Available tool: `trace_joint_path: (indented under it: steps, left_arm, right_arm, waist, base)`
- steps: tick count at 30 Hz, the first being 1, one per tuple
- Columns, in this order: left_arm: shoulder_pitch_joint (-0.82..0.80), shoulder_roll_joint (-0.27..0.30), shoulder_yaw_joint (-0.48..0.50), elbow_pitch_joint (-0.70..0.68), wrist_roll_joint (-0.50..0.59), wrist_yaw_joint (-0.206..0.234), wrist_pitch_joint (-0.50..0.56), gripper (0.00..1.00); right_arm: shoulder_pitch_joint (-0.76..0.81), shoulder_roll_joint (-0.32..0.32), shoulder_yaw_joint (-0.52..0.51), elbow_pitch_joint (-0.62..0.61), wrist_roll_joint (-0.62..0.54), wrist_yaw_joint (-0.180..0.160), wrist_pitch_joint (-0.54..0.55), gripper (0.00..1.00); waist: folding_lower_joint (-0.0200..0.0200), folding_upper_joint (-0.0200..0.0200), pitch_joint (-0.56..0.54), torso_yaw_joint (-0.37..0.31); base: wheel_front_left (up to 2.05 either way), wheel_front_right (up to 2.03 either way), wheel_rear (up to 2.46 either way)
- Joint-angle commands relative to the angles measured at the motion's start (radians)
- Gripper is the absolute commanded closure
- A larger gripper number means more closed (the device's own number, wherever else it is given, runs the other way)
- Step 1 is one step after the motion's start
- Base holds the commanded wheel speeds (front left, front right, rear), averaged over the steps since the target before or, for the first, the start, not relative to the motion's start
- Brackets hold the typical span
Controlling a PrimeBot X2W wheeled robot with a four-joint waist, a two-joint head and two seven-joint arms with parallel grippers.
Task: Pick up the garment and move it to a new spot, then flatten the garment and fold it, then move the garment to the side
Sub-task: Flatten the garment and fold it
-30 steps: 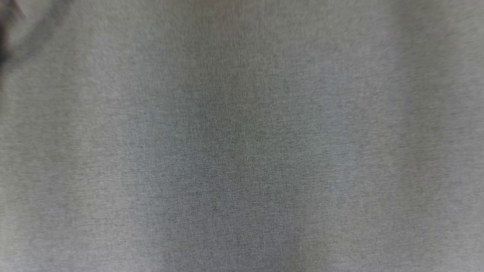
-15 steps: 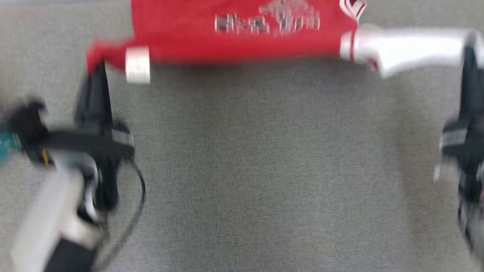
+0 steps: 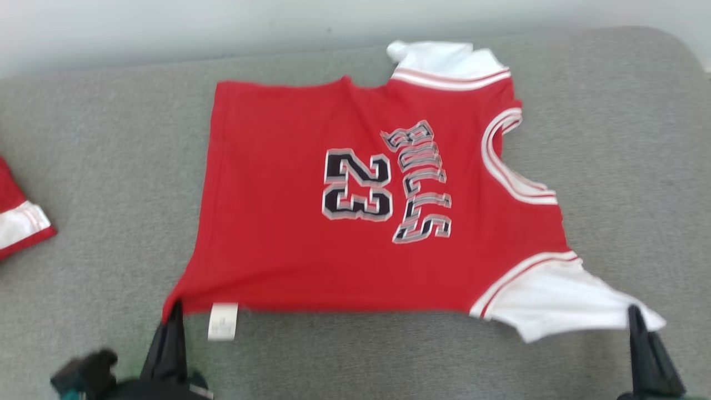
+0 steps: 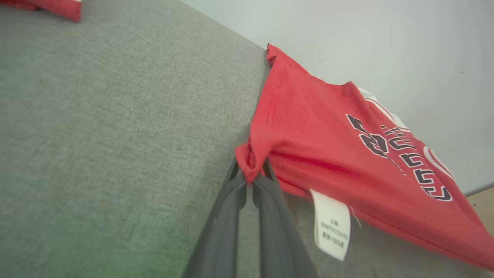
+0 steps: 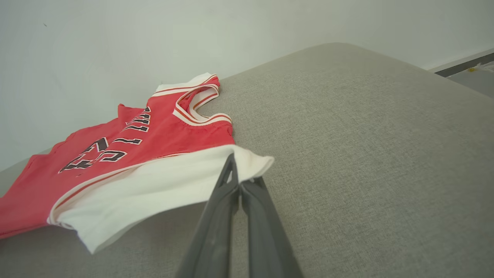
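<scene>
Comparing with half a second ago, the head view has swung, so the camera moved: then the jersey was a blurred red strip at the top edge with both my forearms large in view, and a second ago I saw plain grey cloth. Now the whole jersey (image 3: 278, 222) is sharp, spread print-up on the grey padded surface (image 3: 611, 139), its far edge near the pale wall (image 3: 166, 28).

My left fingers (image 3: 169, 344) are pressed together on the jersey's near red hem corner; in the left wrist view these fingers (image 4: 227, 216) bunch that corner into a small fold. My right fingers (image 3: 644, 350) are pinching the edge of the jersey's near white sleeve, and the right wrist view shows them (image 5: 216, 231) closed on it. The near edge of the jersey hangs a little above the surface between the two grips.

A white label (image 3: 223, 321) hangs from the hem just beside the left fingers; its print is too small to read. Both fingers are cut off by the bottom edge below the jersey. Well apart from the jersey's hem side, another red and white cloth (image 3: 16, 222) is cut by the picture edge.
</scene>
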Motion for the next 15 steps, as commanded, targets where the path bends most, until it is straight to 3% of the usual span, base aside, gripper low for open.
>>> trace_joint_path:
  steps: [1, 8, 15]
  left_arm:
    - [0.046, -0.006, 0.028, 0.002, 0.019, 0.013, -0.003, 1.00]
    - [0.187, -0.059, 0.089, -0.018, 0.050, 0.011, -0.004, 1.00]
    - [0.294, -0.119, 0.110, 0.016, 0.093, -0.028, -0.003, 1.00]
  right_arm:
    - [0.027, 0.013, -0.012, 0.003, -0.006, -0.004, 0.004, 1.00]
    - [0.093, 0.020, 0.033, 0.037, -0.046, -0.004, 0.018, 1.00]
    - [0.147, 0.024, 0.063, 0.084, -0.030, -0.004, 0.034, 1.00]
  waist:
    - [0.0002, 0.0003, -0.017, -0.022]
    - [0.0002, 0.0003, -0.038, -0.042]
    - [0.0002, 0.0003, -0.066, -0.037]
  base:
    - [0.00, 0.00, 0.00]
    - [0.00, 0.00, 0.00]
    - [0.00, 0.00, 0.00]
